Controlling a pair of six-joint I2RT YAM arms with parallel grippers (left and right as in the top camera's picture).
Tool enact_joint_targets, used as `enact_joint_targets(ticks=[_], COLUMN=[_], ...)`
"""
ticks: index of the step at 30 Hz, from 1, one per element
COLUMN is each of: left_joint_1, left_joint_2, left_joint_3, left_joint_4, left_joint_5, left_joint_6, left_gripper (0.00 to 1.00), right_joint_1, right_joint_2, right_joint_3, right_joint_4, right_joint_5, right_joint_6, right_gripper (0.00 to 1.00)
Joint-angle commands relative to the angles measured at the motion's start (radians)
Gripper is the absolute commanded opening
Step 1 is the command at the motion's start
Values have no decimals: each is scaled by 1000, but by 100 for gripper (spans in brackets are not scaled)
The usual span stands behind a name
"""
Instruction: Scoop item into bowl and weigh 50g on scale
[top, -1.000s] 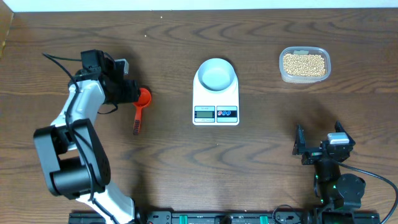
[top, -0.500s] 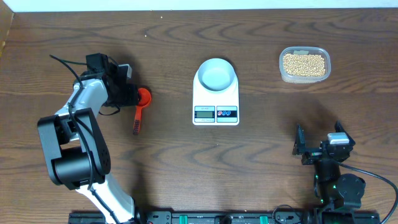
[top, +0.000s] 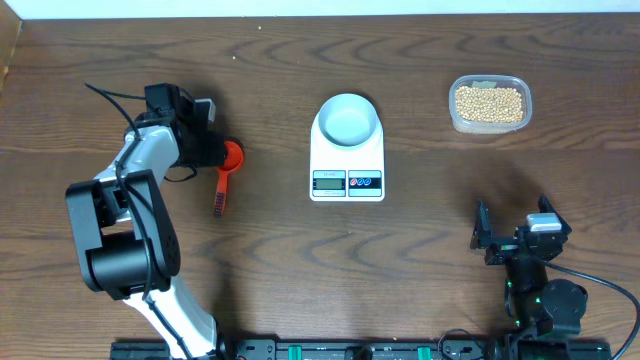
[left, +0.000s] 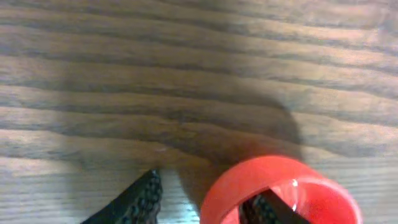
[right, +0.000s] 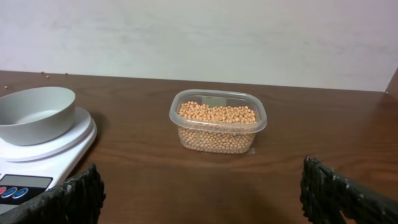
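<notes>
We could not read any brand name. The scale (top: 347, 165) carried a small grey display beside a red and a blue button, and its figures were too small to make out.

The left arm rose from the table's (top: 420, 260) near left edge and bent at the elbow, its wrist turned toward the middle. The left gripper (top: 215, 150) sat low at the cup of a red scoop (top: 231, 155), whose handle lay on the wood pointing back at the robot. In the left wrist view its fingers (left: 138, 198) stood apart, one outside the cup with a gap showing and the other inside the rim.

The right arm sat folded close to its base. The right gripper (top: 513, 228) was spread wide, held nothing and faced the clear tub (top: 452, 105).

The beans (top: 489, 102) filled that tub at the far right, well apart from the scale. The bowl (top: 348, 120) stood on the scale's platform.
</notes>
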Motion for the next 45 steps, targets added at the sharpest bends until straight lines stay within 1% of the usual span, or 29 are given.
enact_joint_targets(ticks=[1,3,7,8,13,17,20,21,25,31,33,38,42,45], left_joint_1=[0,0,0,0,0,0,0,0,0,0,0,0,-1,-12], left_joint_2=[40,40,40,40,39,8,-46,-82,-193,-346,-378,-420,-420,-420], left_joint_3=[0,0,0,0,1,9,18,18,18,18,18,18,18,18], left_joint_4=[-8,-2,3,2,19,32,34,36,29,35,32,31,23,12], left_joint_5=[-15,-14,-14,-14,-14,-6,-6,-6,3,78,105,223,304,309], left_joint_6=[-4,-7,-7,-8,-97,-214,-308,-360,-479,-633,-682,-805,-846,-846], left_gripper=[39,30,8,8,7,7,7,7,7,7,7,7,7,7], right_joint_1=[7,7,7,7,7,7,7,7,7,7,7,7,7,7], right_joint_2=[-2,-2,-2,-2,-2,-2,-2,-2,-2,-2,-2,-2,-2,0], right_joint_3=[-3,-3,-3,-3,-3,-3,-3,-3,-3,-3,-3,-3,-3,1], right_joint_4=[-2,-2,-2,-2,-2,-2,-2,-2,-1,-3,0,72,159,168], right_joint_5=[4,4,4,4,4,4,4,4,13,12,7,-34,-58,-127], right_joint_6=[-1,-1,-1,-1,-1,-1,-1,-1,-2,-1,-1,2,119,202], right_gripper=[99,99,99,99,99,99,99,99,99,99,99,99,99,99])
